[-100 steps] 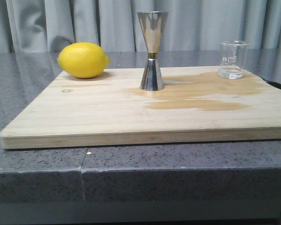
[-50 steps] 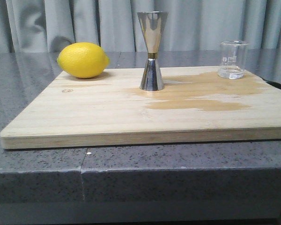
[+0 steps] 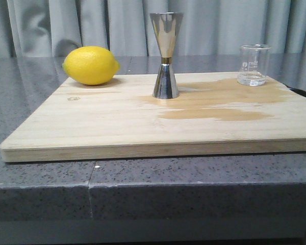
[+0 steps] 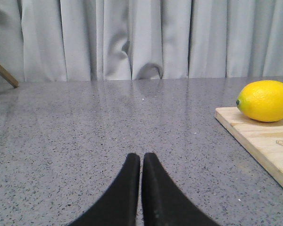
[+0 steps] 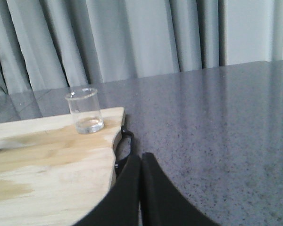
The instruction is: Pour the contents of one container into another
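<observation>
Jigger [image 3: 166,55] and beaker [image 3: 253,65], the two containers of the pour, both stand upright on the wooden board [image 3: 102,127], and over the last second nothing on it has shifted, so these frames show no pour under way. Going left to right: the left gripper [image 4: 140,162] rests low over bare grey counter off the board's left edge, its fingers pressed together on nothing. The lemon [image 3: 90,65] lies at the board's far left corner, well apart from both containers. The jigger stands near the middle at the back, and a dark wet patch [image 3: 219,104] spreads from its foot toward the beaker. The beaker sits at the far right corner with a little clear liquid in its bottom. The right gripper [image 5: 140,162] hangs just off the board's right edge, likewise closed and empty. Such a scene fits either a beaker awaiting lifting or one set back down after pouring; the jigger's contents cannot be seen. The wet wood could make either container slide.
</observation>
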